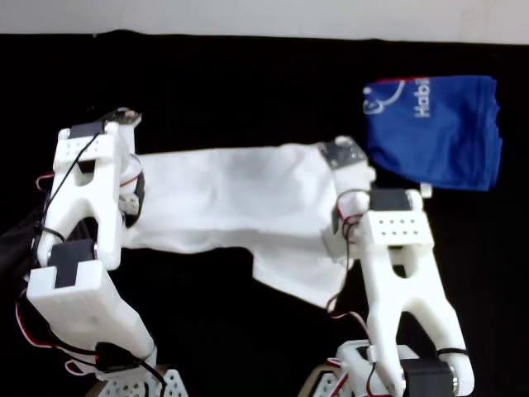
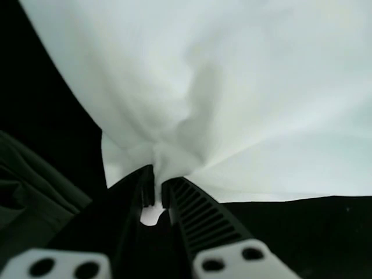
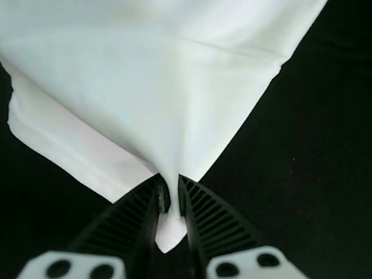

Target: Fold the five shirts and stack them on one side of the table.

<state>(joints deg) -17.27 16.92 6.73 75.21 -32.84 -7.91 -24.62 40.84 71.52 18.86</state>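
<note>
1. White shirt (image 1: 240, 207): stretched between both arms above the black table (image 1: 248, 74), with one flap sagging toward the arm bases. It is probably held taut at two ends so it can be laid flat for folding.
2. Left gripper (image 2: 157, 190): jaws clamped on a bunched pinch at one end of the white shirt.
3. Right gripper (image 3: 168, 192): jaws closed on a corner at the white shirt's opposite end. A tip of fabric pokes out behind them.
4. Blue shirt (image 1: 434, 132): folded, lying near the white shirt's right-gripper end, likely the start of the stack.
5. Dark cloth (image 2: 29, 186): beside the white shirt's left-gripper end, cut off at the edge. It may be another shirt; I cannot tell.
6. The white shirt's collar and sleeves are hard to make out.
</note>
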